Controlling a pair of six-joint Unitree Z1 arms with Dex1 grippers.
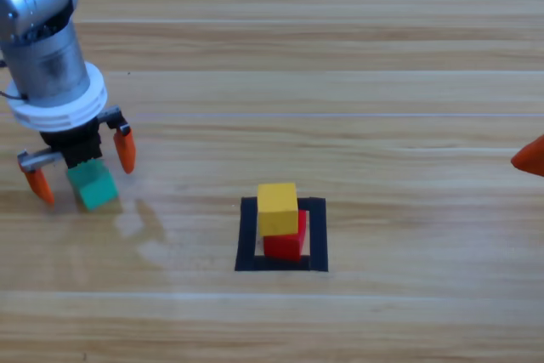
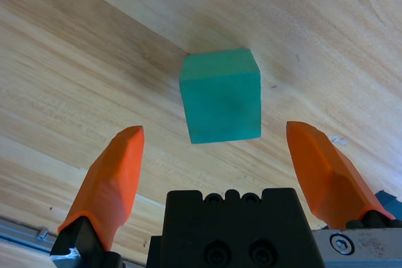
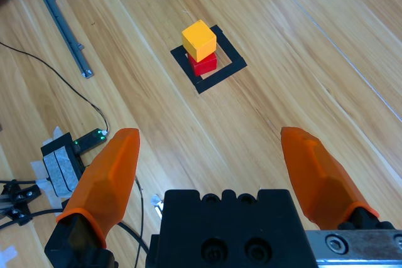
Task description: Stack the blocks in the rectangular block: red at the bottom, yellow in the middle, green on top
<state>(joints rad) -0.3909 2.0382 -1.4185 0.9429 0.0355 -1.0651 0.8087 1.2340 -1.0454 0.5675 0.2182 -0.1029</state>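
The green cube (image 1: 92, 184) (image 2: 221, 95) rests on the wood at the left, between the spread orange jaws of my left gripper (image 1: 82, 166) (image 2: 223, 155), which is open and not touching it. Inside the black tape rectangle (image 1: 247, 235) (image 3: 233, 69) the yellow cube (image 1: 278, 208) (image 3: 199, 40) sits on the red cube (image 1: 286, 244) (image 3: 204, 64), a little askew. My right gripper (image 3: 217, 161) is open and drawn back at the right edge, where one orange tip (image 1: 530, 155) shows in the high view.
In the right wrist view a metal rail (image 3: 59, 20), black cables (image 3: 75, 89) and a taped device (image 3: 63, 167) lie on the wooden tabletop. Bare wood runs between the green cube and the rectangle.
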